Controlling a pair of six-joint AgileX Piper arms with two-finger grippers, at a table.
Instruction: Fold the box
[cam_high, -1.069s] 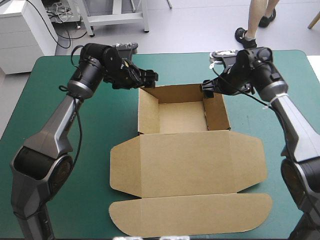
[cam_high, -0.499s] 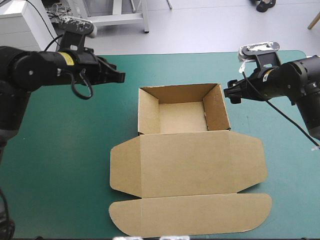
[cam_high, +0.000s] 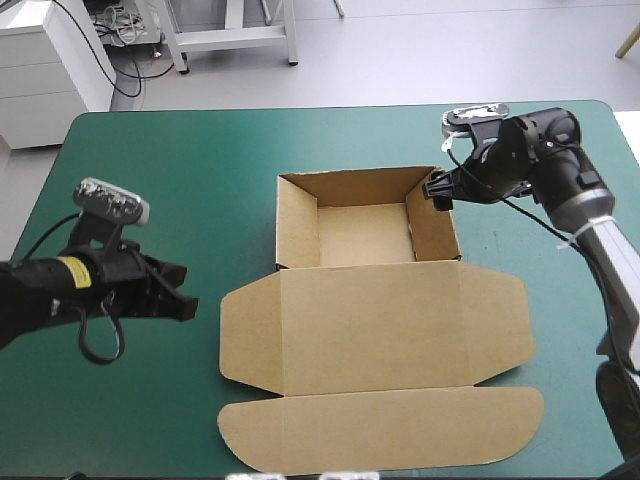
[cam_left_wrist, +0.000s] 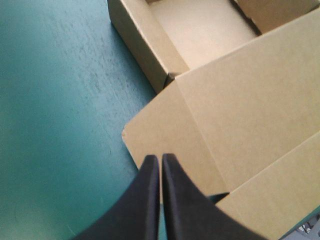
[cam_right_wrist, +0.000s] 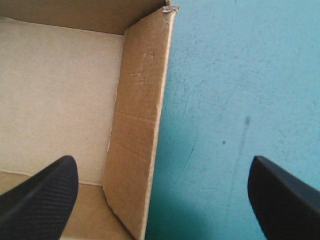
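- Fingers (cam_left_wrist: 147, 200) on the left gripper (cam_high: 176, 300) are pressed together into one point, pinching nothing. It hangs over the table (cam_high: 150, 160) near the left edge.
- The box (cam_high: 372, 330) sits mid-table, off to that gripper's right. The lid (cam_high: 370, 400) has its left corner flap just ahead of the fingertips, not touching as far as I can tell.
- The lid lies flat toward the near edge, with its long axis running from left edge to right edge.
- The tray (cam_high: 365, 235) has its walls up and sits toward the far edge. Nothing in it that I can see.
- The right gripper (cam_high: 436, 188) is spread wide at the tray's far right corner. It straddles the right wall (cam_right_wrist: 137, 125), one finger over the tray floor and one over the teal-green cover. Can't tell if it's touching the board.
- My guess: the left arm is nearer for the lid's left flap, and the right arm is already lined up on that wall.
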